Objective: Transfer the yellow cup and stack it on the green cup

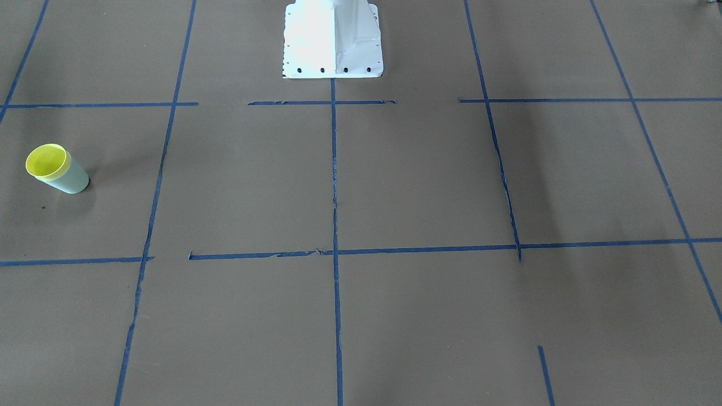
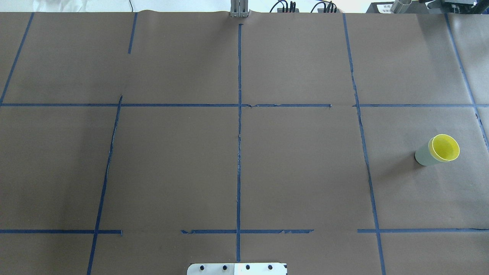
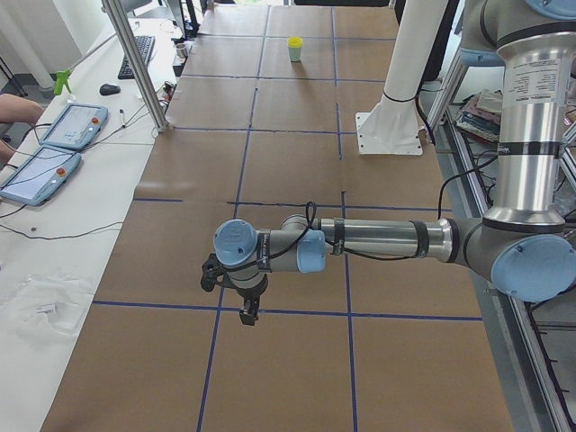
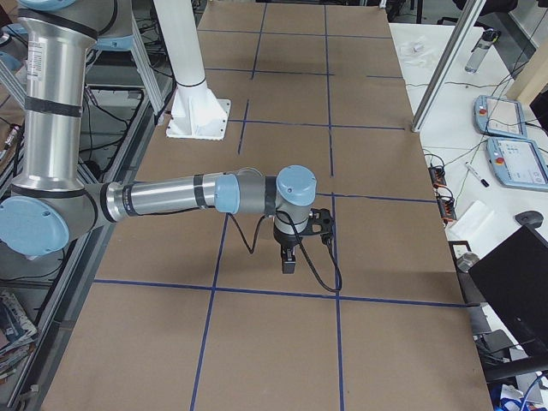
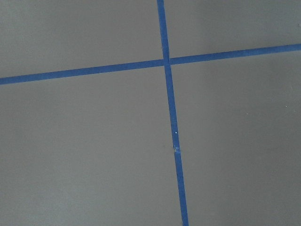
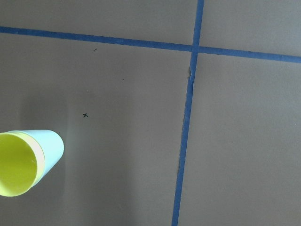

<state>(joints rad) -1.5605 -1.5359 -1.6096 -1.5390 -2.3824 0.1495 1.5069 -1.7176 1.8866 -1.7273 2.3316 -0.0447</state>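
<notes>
The yellow cup (image 1: 46, 160) sits nested inside the green cup (image 1: 72, 179), upright on the brown table, with only its rim and inside showing. The pair is at the table's right end in the overhead view (image 2: 444, 147) and at the lower left of the right wrist view (image 6: 14, 165). My left gripper (image 3: 249, 315) shows only in the exterior left view, well above the table's left end, far from the cups. My right gripper (image 4: 289, 264) shows only in the exterior right view, above the table. I cannot tell whether either is open or shut.
Blue tape lines (image 2: 239, 152) split the brown paper cover into squares. The robot's white base plate (image 1: 333, 39) stands at the table's robot-side edge. Tablets (image 3: 40, 148) and cables lie on the side bench beyond the far edge.
</notes>
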